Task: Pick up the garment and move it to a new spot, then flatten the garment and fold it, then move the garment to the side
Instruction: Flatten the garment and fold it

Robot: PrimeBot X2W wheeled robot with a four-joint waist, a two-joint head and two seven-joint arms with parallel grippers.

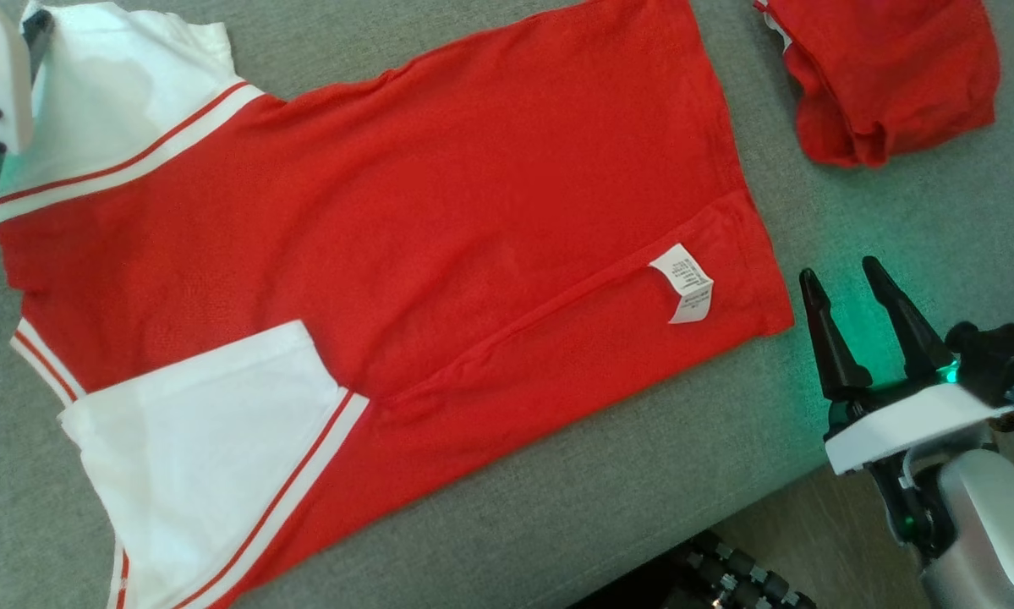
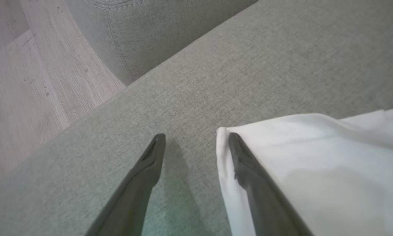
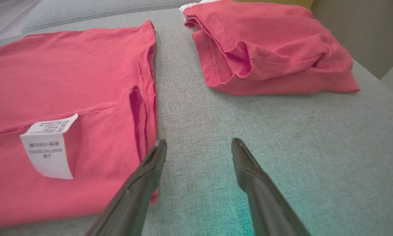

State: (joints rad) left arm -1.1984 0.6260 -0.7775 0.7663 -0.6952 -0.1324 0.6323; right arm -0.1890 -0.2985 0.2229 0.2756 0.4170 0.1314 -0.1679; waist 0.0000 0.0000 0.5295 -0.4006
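Grey fabric cushion (image 1: 896,220), wood floor (image 2: 26,82) past its edge. Red T-shirt (image 1: 439,186) with white sleeves lies flat across it, one long side folded in. White care label (image 3: 49,147) shows on the folded part near the hem; "100%" readable, rest too small. Second red garment (image 3: 268,52) bunched near the hem, not touching. Left gripper (image 2: 194,139) fingers spread, one over white sleeve (image 2: 314,154) edge. Right gripper (image 3: 199,144) fingers spread beside hem corner, holding nothing.

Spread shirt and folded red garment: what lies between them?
Bare grey cushion lies between the spread shirt and the folded garment, as the right wrist view shows.
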